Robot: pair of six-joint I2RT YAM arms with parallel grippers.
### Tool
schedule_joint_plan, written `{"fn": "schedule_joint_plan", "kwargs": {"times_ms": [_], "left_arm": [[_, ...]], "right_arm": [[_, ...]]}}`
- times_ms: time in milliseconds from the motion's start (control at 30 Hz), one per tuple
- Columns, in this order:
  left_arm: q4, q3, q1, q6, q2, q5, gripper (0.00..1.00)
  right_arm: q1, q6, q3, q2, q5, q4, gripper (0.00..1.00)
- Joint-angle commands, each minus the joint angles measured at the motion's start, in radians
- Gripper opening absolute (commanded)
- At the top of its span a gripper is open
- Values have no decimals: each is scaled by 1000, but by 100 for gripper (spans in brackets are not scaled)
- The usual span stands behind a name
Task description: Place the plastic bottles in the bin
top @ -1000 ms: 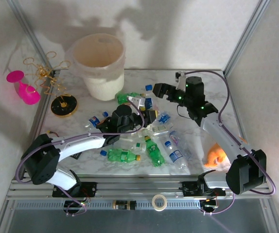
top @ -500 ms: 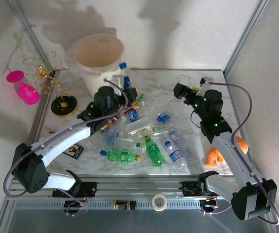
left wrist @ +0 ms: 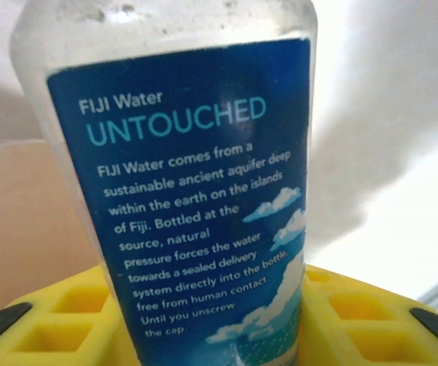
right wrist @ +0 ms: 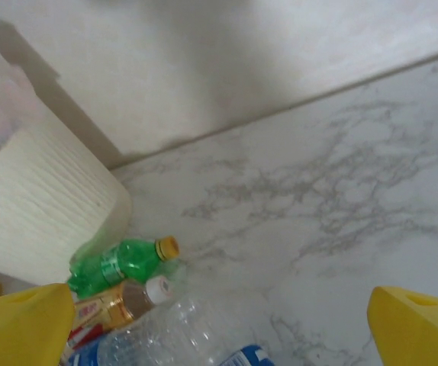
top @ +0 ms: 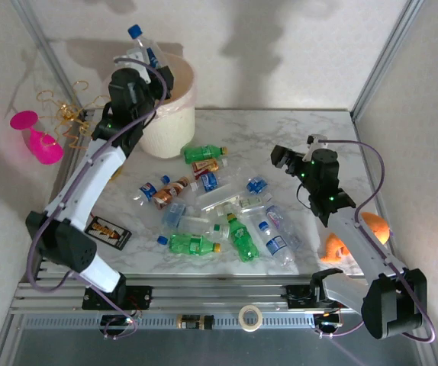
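**Top view.** The left gripper [top: 139,69] is raised at the far left, clamped on a clear bottle [top: 138,47] with a blue cap. It holds the bottle upright at the left rim of the bin [top: 185,76]. Whether the bottle is fully over the opening cannot be told. The other bottles [top: 204,152] lie scattered mid-table, near of the bin. The right gripper [top: 282,158] hovers right of the pile, jaws apart and empty.

**Left wrist view.** The bottle [left wrist: 196,191] stands between the yellow pads [left wrist: 66,316], which press its lower body from both sides, below most of the blue label.

**Right wrist view.** The yellow fingertips [right wrist: 20,324] are spread wide. Between them lie a green bottle [right wrist: 120,263], a brown bottle [right wrist: 116,301] and a clear one. The bin's wall [right wrist: 36,213] is at the left.

**Handling.** The bottles are probably empty, so light, thin-walled and soft under pressure. Their surface looks smooth, so they may slip or roll away. A grip across the mid-body suits them best, with the pads square to the sides. The neck is likely stiffer but narrow.
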Motion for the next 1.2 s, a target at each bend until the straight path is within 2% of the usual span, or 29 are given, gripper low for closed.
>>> {"fn": "schedule_joint_plan", "kwargs": {"times_ms": [0, 100, 300, 500, 567, 833, 1167], "left_arm": [[-137, 118, 43, 35, 103, -15, 37], [-221, 215, 64, 46, 197, -27, 37], [-385, 376, 74, 76, 357, -87, 39], [-406, 394, 77, 84, 406, -126, 42], [-404, 393, 76, 81, 409, -126, 48], [-386, 398, 77, 67, 379, -94, 99], [-359, 356, 55, 58, 234, -68, 100]], "right_arm": [[-3, -5, 7, 33, -37, -61, 99], [-2, -24, 7, 54, -61, -86, 99], [-2, -38, -41, 68, -149, -25, 99], [-1, -59, -14, 86, -124, -74, 99], [-1, -68, -11, 80, -99, -90, 99], [-1, -75, -63, 1, -56, -62, 99], [3, -51, -98, -83, -70, -121, 99]]}}
